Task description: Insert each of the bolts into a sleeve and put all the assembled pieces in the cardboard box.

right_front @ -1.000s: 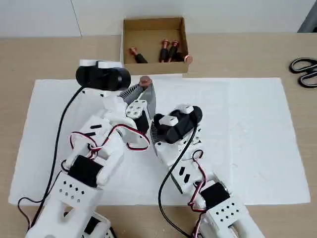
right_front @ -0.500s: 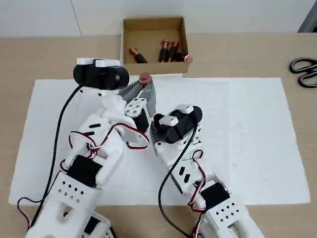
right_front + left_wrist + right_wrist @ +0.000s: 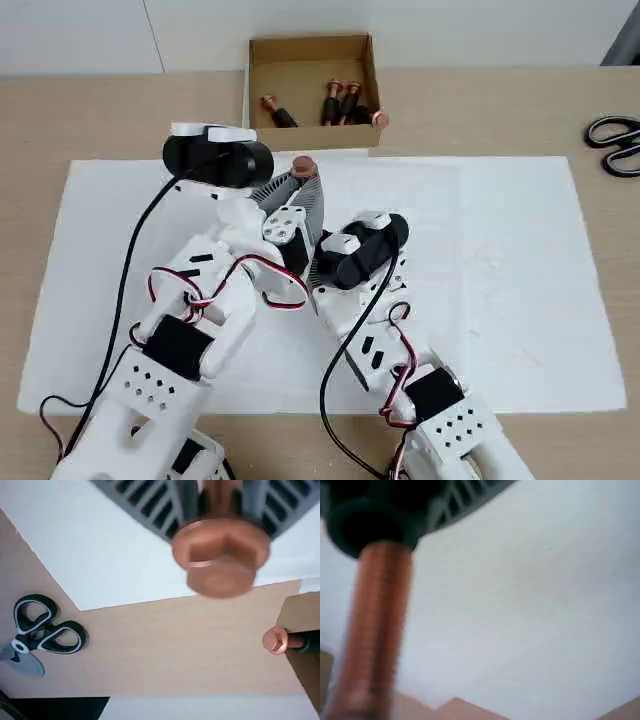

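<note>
What worries us is a drop short of the cardboard box point(image 3: 330, 138) (assembled pieces point(image 3: 340, 102) already lie inside): the bolt point(image 3: 302, 166) hangs above the white sheet point(image 3: 500, 260) just before the front wall, and a low carry could knock its head on that wall and twist it loose. The left gripper point(image 3: 302, 178) is clamped on the shank right behind the head, jaws almost together. The right gripper point(image 3: 311, 272) grips a black sleeve point(image 3: 367, 522) trailing copper thread close before its camera.
</note>
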`<action>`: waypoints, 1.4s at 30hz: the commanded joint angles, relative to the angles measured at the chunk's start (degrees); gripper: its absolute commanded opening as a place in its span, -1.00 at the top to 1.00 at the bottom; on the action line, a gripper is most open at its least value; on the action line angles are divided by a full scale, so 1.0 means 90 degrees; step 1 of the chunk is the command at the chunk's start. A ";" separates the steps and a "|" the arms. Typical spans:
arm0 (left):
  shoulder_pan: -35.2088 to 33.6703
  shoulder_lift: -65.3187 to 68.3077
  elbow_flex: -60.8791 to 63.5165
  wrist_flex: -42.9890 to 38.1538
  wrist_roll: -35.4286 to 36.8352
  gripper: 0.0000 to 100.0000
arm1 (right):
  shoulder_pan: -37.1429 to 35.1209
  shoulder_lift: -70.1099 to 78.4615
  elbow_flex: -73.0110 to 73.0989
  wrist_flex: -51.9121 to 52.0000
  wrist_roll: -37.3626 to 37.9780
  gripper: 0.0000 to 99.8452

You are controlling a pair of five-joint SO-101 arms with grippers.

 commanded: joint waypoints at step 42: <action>0.0332 -0.0225 0.0630 0.0176 -0.0449 0.99 | 0.0044 -0.0151 -0.0039 -0.0112 -0.0020 0.99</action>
